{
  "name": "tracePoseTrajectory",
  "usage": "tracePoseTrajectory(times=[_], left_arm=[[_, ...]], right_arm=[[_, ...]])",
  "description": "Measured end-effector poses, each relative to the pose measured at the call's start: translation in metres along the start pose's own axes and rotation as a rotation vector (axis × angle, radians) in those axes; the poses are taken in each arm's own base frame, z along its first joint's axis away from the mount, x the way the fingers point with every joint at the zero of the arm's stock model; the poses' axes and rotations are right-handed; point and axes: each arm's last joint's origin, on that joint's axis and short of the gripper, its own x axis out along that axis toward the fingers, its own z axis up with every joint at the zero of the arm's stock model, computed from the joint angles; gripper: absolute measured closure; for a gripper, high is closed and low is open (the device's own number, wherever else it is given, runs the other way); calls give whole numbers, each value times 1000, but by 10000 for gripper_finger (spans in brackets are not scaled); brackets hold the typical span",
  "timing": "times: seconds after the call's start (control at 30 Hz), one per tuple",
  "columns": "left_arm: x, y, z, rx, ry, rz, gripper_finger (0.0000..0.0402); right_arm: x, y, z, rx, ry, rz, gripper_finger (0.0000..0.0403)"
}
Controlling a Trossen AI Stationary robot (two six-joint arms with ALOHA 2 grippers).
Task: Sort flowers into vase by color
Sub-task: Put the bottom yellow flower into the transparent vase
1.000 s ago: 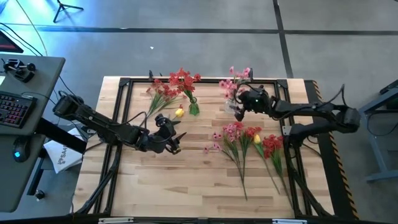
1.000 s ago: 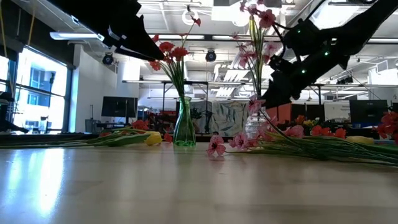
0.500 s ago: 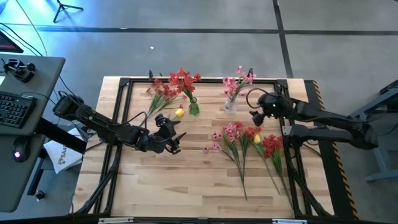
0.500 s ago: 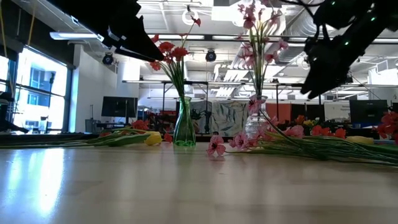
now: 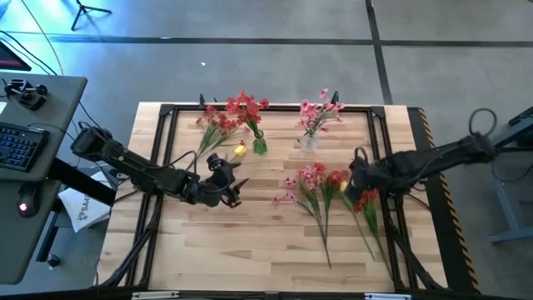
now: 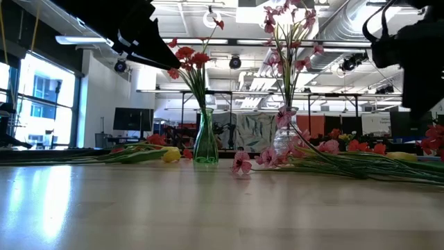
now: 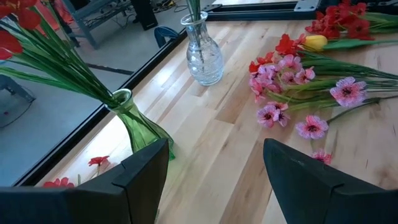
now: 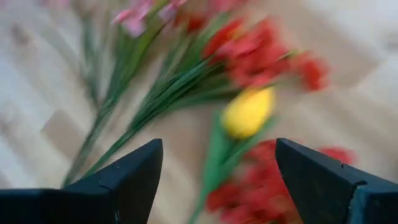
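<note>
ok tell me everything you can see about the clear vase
The clear vase looks like ribbed glass with a round belly, narrow neck and flared lip. It stands upright near the table's far edge, right of the green vase, holding pink flowers whose stems rise from its mouth. Neither gripper touches it.

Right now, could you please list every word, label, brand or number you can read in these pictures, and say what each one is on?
"SA...": large dark letters on the white sheet beside the table's left edge, high view; the rest is cut off by the left arm.
Keyboard on the desk at far left: key markings too small to read.
Monitors in the room behind, low view: nothing readable.
Green vase, clear vase: no labels visible.
</note>
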Motion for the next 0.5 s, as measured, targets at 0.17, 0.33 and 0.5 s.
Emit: tracePoseTrajectory(times=[0.17, 0.33, 0.5], left_arm=[[0, 0, 0, 0, 0, 0, 154], [0, 0, 0, -4, -3, -1, 154], [0, 0, 0, -4, -4, -1, 154]], right_arm=[[17, 29, -18, -26, 126, 46, 103], [41, 43, -32, -34, 258, -45, 153], [60, 45, -35, 5, 286, -167, 223]])
